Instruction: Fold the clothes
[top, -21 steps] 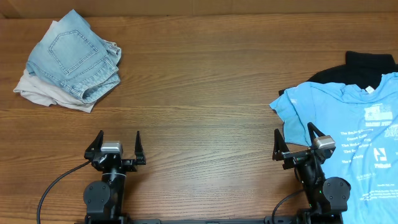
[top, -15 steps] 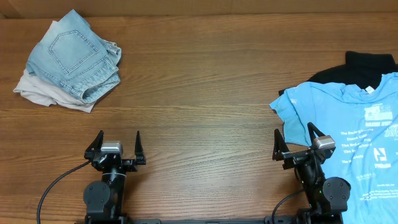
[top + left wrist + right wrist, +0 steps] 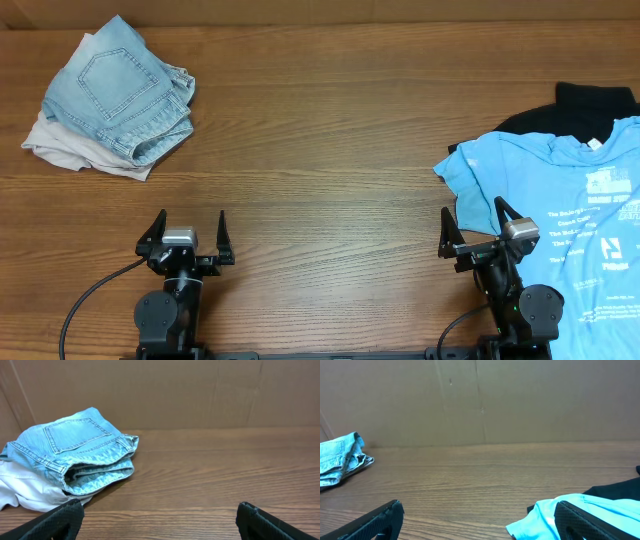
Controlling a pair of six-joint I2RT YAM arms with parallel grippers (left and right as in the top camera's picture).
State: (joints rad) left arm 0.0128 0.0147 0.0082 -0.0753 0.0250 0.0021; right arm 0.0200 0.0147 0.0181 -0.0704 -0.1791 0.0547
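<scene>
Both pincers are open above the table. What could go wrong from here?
The sky-blue printed cotton T-shirt lies partly over the black cloth garment; pulling it could drag both. The open right pincer stands over that shirt's edge and might snag it when moving.

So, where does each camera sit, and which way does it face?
Overhead: above the table, straight down; both arms, left gripper and right gripper open, denim shorts left, blue T-shirt right.
Left wrist: low, facing the cardboard wall; own fingertips below, denim shorts ahead.
Right wrist: low, facing that wall; own fingertips, blue T-shirt below.
Shared: all show the denim shorts.
</scene>
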